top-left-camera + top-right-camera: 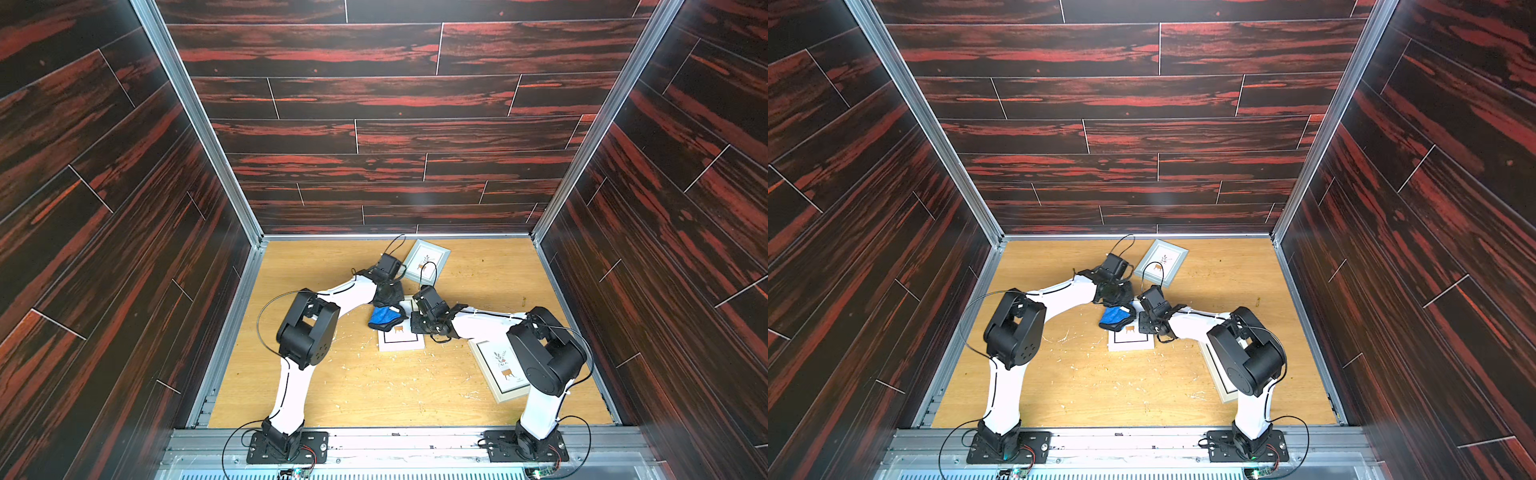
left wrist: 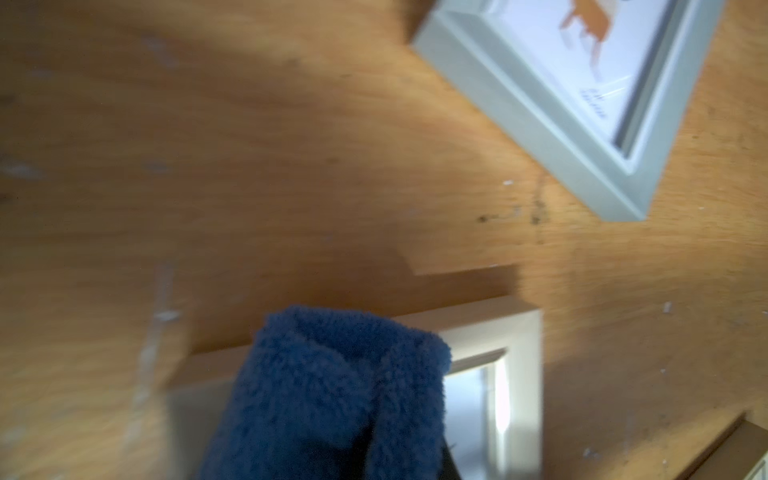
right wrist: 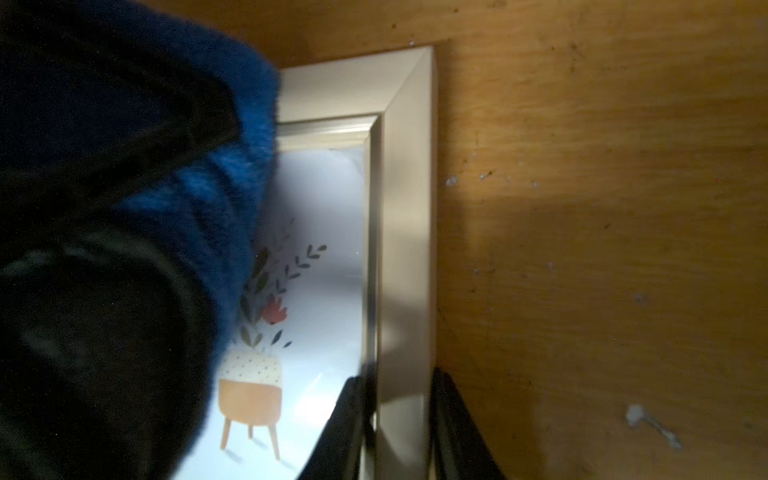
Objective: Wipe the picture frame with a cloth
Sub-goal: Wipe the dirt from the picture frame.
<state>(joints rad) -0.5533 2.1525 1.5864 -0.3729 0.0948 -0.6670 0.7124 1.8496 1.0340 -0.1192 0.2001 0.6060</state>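
Wooden tabletop; grey frame caption illegible

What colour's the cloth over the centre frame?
The cloth is bright blue with black edging, clearest in the right wrist view.

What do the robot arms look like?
The left arm and right arm have white tubes joined by chunky black motor blocks. Thin black cables loop along them. Each stands on a black plate. The left gripper and right gripper are black.

Wooden tabletop, strewn with white flecks. Lying flat on it: grey frame at the back, white frame centre, cream frame front right.
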